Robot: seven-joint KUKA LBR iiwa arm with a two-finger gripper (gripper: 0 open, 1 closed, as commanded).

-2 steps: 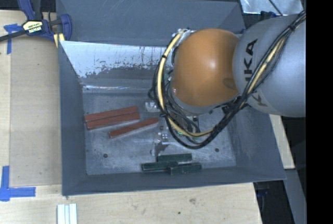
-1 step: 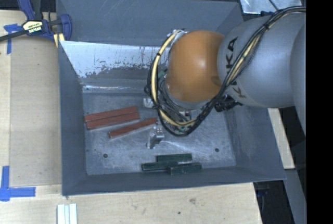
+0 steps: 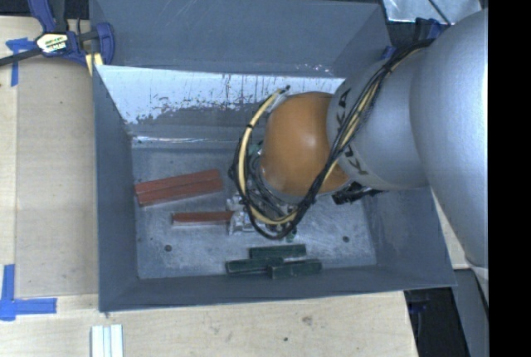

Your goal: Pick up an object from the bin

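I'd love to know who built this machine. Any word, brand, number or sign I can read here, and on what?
None can be read.
The reddish-brown bar, the thinner reddish-brown stick and the dark green piece in the bin bear no print.
Dark marks on the arm's grey casing are half hidden by cables and unreadable.

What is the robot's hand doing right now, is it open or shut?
Hand: cannot be told whether open or shut. It is low in the bin, at the right end of the thin brown stick.
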